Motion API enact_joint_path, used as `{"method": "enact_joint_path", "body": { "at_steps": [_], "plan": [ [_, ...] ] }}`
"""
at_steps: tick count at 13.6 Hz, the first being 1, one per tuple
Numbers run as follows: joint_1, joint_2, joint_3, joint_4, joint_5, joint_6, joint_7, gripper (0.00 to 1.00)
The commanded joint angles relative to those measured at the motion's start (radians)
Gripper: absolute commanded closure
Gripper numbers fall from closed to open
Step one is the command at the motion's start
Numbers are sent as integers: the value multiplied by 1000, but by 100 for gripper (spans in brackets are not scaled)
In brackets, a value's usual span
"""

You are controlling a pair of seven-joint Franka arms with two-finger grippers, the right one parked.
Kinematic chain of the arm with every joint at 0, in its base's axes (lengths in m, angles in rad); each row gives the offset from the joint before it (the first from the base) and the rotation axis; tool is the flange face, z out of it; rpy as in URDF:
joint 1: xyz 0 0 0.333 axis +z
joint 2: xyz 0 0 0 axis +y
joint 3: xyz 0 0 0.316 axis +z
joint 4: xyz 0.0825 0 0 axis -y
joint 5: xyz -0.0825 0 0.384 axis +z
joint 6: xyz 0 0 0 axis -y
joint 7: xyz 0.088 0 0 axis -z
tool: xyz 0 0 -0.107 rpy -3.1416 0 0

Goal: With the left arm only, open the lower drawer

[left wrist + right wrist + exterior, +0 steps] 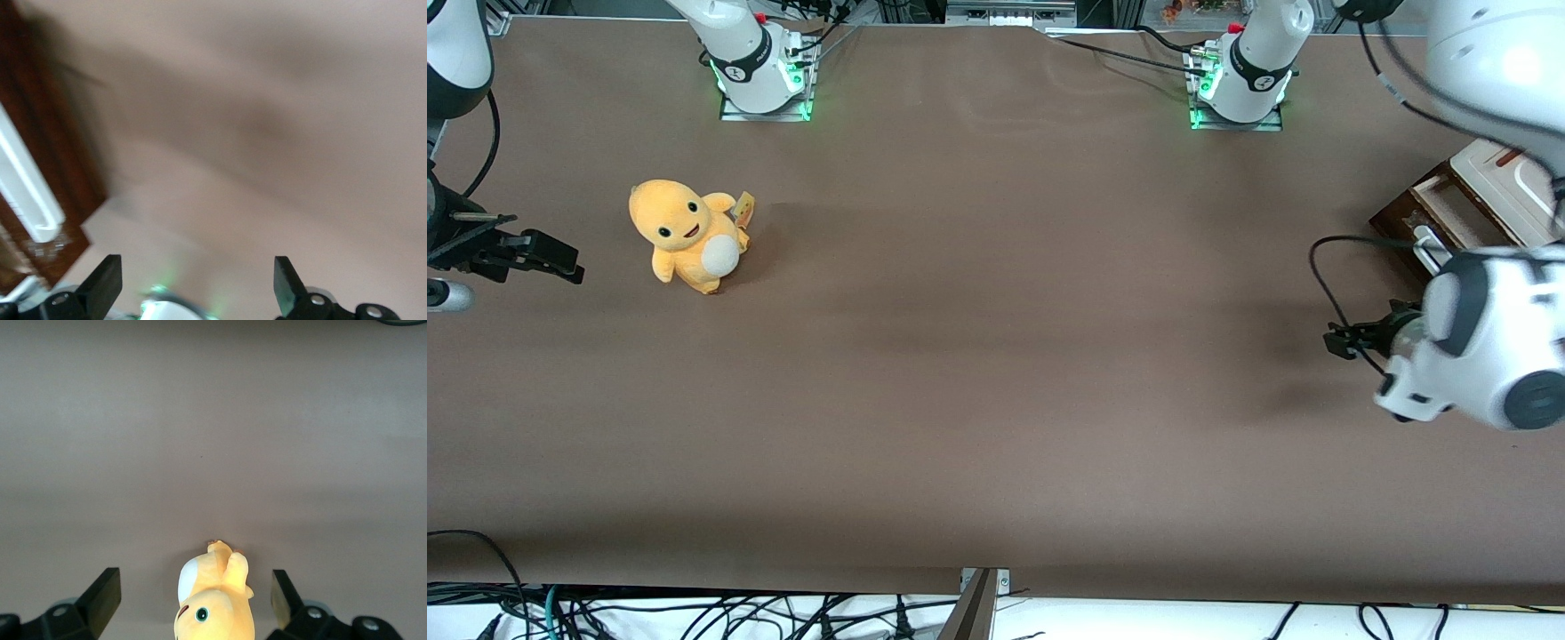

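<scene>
Nearest the front camera, the brown table (978, 427) lies bare across its width, with a tangle of cables hanging below its near edge. Farther in, at the working arm's end, the left arm (1485, 342) hangs well above the tabletop, its bulky white and dark-grey wrist filling that edge of the front view and a black cable (1325, 276) looping out from it. Its gripper (197, 283) shows to the left of the wrist from the front, and the left wrist view shows the two black fingers (103, 283) spread wide apart with only blurred table between them, gripping nothing. Just beside the gripper in that view stands the lower drawer (63, 173), its dark reddish-brown front carrying the white bar handle (30, 193); the fingers sit near the handle and apart from it. Seen from the front, the drawer (1427, 218) stands pulled out of the small cabinet (1498, 182), showing a paler inside, with the cream top panel above it and partly covered by the arm. Toward the parked arm's end of the table, about as far from the camera as the drawer, a yellow plush toy (685, 236) with a white belly lies on the table. Farthest of all, the two arm bases glow green at the table's back edge.
</scene>
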Motion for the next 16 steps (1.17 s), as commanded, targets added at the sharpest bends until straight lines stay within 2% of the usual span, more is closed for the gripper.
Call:
{"method": "enact_joint_path", "body": {
  "at_steps": [1,4,6,9,11,16],
  "plan": [
    [23,-70,-7,-12,-93,21,63,0],
    [58,-171,-3,-58,-145,98,218,0],
    [58,-284,4,-177,-144,183,237,0],
    [40,-494,8,-426,-141,427,313,0],
    [-6,-553,20,-459,-138,442,401,0],
    [-57,-608,24,-462,-17,411,435,0]
  ]
}}
